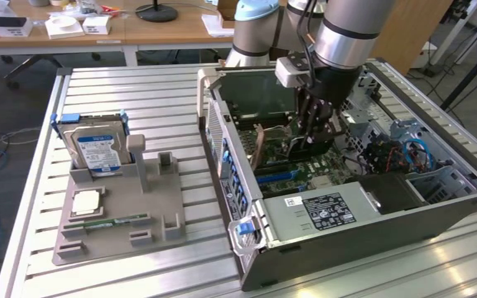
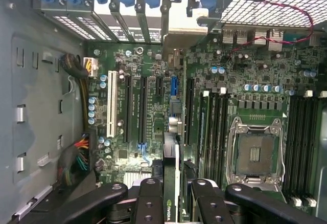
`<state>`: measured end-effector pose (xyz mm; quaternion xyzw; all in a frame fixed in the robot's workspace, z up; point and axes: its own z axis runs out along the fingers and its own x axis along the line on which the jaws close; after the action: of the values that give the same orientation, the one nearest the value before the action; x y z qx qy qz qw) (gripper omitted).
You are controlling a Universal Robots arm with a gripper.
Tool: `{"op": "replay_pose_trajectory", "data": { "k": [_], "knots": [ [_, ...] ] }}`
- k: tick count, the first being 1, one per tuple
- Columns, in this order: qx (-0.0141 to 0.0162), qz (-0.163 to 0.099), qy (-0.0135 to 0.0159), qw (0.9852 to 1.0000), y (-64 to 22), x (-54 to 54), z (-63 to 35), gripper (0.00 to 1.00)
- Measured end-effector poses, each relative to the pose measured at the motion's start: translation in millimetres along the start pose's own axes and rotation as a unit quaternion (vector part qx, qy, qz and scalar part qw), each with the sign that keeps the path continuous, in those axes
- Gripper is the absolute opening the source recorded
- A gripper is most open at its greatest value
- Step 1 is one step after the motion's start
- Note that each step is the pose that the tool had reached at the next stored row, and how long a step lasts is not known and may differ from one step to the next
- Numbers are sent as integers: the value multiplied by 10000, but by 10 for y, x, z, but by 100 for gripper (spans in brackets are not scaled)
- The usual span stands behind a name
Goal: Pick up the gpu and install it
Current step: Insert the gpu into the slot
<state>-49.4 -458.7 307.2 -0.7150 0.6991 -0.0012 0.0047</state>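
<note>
Gripping the gpu (image 2: 170, 162) edge-on, the tool (image 2: 173, 188) hangs inside the case (image 1: 371, 242) — slots (image 2: 143, 111) and CPU socket (image 2: 255, 152) beneath.

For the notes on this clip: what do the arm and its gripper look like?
The arm is built of fat silver-grey cylinders, with a pale blue cap on one joint and a black wrist section. Black cables run down it, and a small white box sits on its side. The gripper is black, with jointed link fingers pinned by round bolts.
</note>
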Motion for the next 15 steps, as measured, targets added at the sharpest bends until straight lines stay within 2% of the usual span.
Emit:
{"op": "replay_pose_trajectory", "data": {
  "k": [8, 15],
  "knots": [
    [5, 0, -1, 10000, 32, -1, 5, 26],
    [12, -1, 1, 10000, 42, 0, 59, 26]
  ]
}}
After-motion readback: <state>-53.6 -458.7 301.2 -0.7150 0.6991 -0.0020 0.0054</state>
